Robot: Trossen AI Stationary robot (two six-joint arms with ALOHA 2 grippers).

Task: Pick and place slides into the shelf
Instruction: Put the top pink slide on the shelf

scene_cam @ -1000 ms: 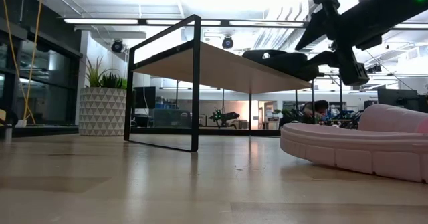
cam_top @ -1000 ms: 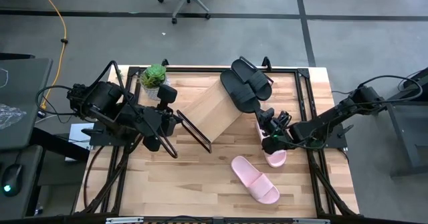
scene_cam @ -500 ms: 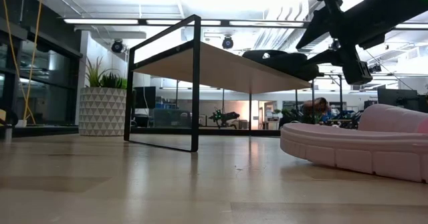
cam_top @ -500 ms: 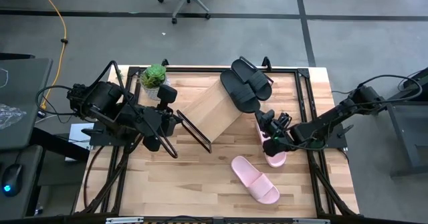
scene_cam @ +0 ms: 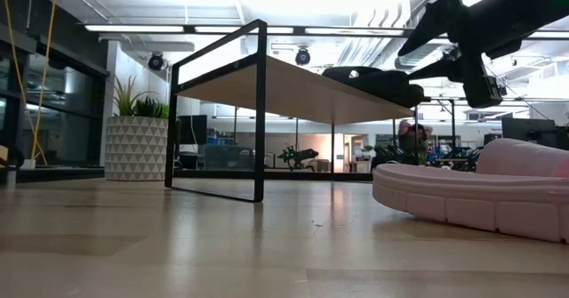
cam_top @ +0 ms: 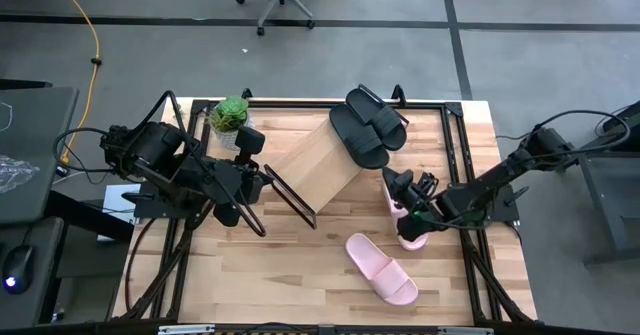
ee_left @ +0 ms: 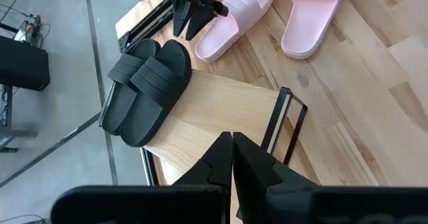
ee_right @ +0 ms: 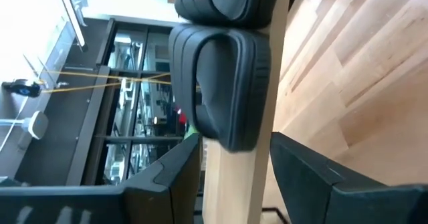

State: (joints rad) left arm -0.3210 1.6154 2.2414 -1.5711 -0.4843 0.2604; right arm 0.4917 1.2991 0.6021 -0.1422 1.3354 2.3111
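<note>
- The right gripper (cam_top: 398, 187) had its two dark fingers spread apart and held nothing; it hovered over the heel end of one pale pink foam slide sandal (cam_top: 410, 230), which lay flat on the wooden tabletop (cam_top: 300, 265) just beside the shelf.
- The left gripper (ee_left: 232, 158) had its fingers pressed together with nothing between them; it waited at the other side of the level light-wood shelf with thin black metal frame (cam_top: 315, 160).
- The matte black pair of slide sandals (cam_top: 368, 125) was already on the far part of the shelf board, the two side by side and touching.
- The second pale pink slide sandal (cam_top: 381, 268) lay alone, nearer to the front edge of the table and a little apart from the first one.
- The sandals looked light, soft and a bit springy, not fragile. I judged that the wide strap, or the thick side of the sole, was the best place for a grip.
- The board was smooth and level, so a sandal would stay where it was released.
- The free part of the board, beside the black pair, seemed to give enough room for the pink ones.
- A small green potted plant (cam_top: 229, 114) stood at the far corner, well apart from the work.
</note>
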